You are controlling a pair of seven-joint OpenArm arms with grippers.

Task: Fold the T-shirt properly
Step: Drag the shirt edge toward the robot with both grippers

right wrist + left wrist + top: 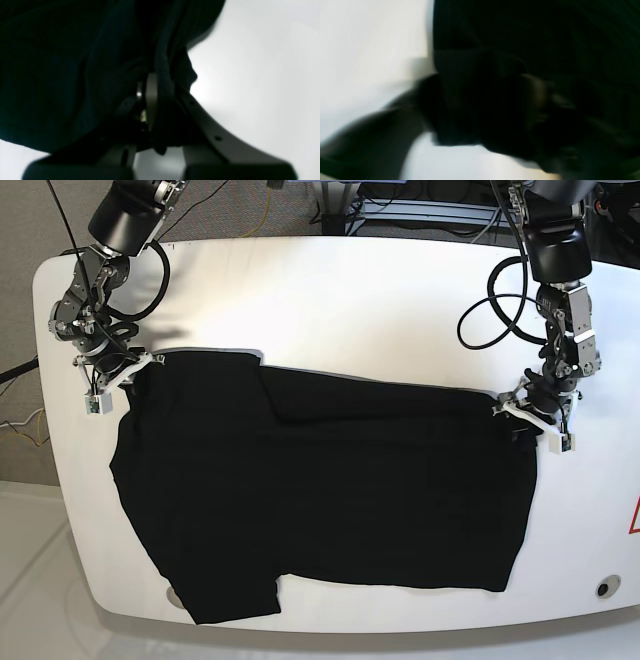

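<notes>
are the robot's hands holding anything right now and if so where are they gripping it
Both hold the T-shirt by its far edge. The right hand pinches a bunched fold at one top corner; the left hand is at the opposite corner, its grip blurred but apparently closed on cloth.

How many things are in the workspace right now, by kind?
T-shirt: 1
Table: 1
End effectors: 2, left end effector and right end effector
Round fittings in the table: 2
Total: 6

A robotics lab: white table, cable bundles, gray carpet.
</notes>
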